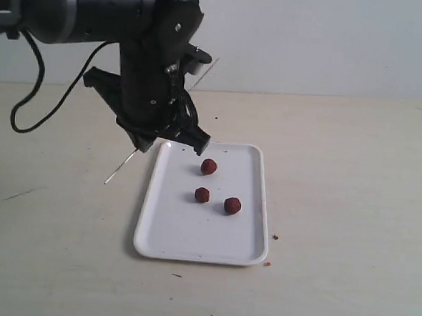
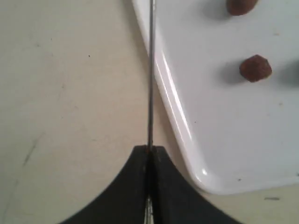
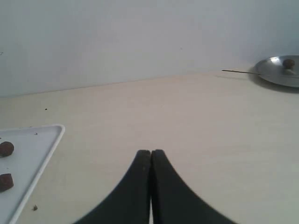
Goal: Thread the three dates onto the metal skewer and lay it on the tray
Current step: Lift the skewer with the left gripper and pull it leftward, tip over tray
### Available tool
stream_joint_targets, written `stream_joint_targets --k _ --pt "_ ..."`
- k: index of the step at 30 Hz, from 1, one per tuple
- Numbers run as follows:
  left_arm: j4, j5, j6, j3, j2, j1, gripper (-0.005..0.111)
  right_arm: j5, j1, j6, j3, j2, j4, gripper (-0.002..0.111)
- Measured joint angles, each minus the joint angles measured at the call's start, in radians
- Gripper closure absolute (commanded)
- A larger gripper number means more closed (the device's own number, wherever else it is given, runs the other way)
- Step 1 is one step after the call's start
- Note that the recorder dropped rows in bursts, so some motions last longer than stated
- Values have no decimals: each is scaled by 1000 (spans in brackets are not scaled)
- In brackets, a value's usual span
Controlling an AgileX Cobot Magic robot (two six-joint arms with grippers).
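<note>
Three dark reddish-brown dates [image 1: 208, 166] [image 1: 202, 195] [image 1: 232, 205] lie apart on the white tray [image 1: 184, 239]. My left gripper [image 1: 139, 147] hangs over the tray's far left corner, shut on the thin metal skewer [image 1: 119, 168], whose free end slants down-left over the table beside the tray. In the left wrist view the skewer [image 2: 150, 70] runs straight out from the shut gripper [image 2: 150, 148] along the tray's edge [image 2: 187, 140], with a date [image 2: 255, 68] nearby. My right gripper [image 3: 150, 151] is shut on nothing, high over bare table; the exterior view does not show it.
Tiny brown crumbs [image 1: 275, 237] lie off the tray's right near corner. The right wrist view shows a shallow metal dish [image 3: 280, 70] with a thin rod [image 3: 238, 72] jutting from its rim far off on the table, and the tray's corner [image 3: 46, 135].
</note>
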Motion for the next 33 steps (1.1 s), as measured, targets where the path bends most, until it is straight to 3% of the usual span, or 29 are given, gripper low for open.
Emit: stream_joint_targets --k 7,17,25,28,33 --pt "-81 4 314 192 -181 0 107 0 0 0 0 0 0 108" --pt "-125 1 458 560 -429 0 107 0 0 -7 0 0 -12 108" --pt "-133 12 593 719 -535 0 107 -6 0 -18 0 0 -40 108" --pt "-135 7 625 733 -566 0 107 -125 0 -48 0 0 -120 108" --pt "-132 -26 634 734 -589 0 107 -379 0 27 0 0 -65 108"
